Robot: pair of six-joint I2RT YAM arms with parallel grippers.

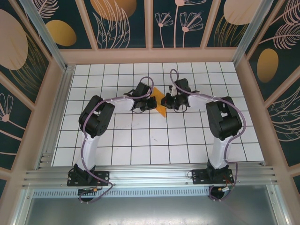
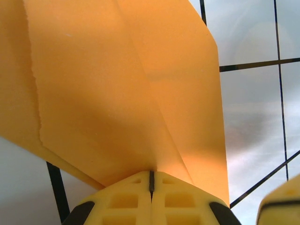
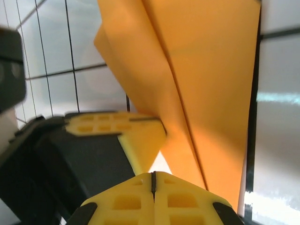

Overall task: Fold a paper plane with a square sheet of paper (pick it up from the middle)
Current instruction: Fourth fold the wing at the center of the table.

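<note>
From above, the folded orange paper (image 1: 161,108) stood at the desk's (image 1: 117,140) far middle, between the left end effector (image 1: 151,102) and right end effector (image 1: 166,101). Up close, the left was pinched shut on its creased corner. The right was shut too, its hold unclear.
</note>
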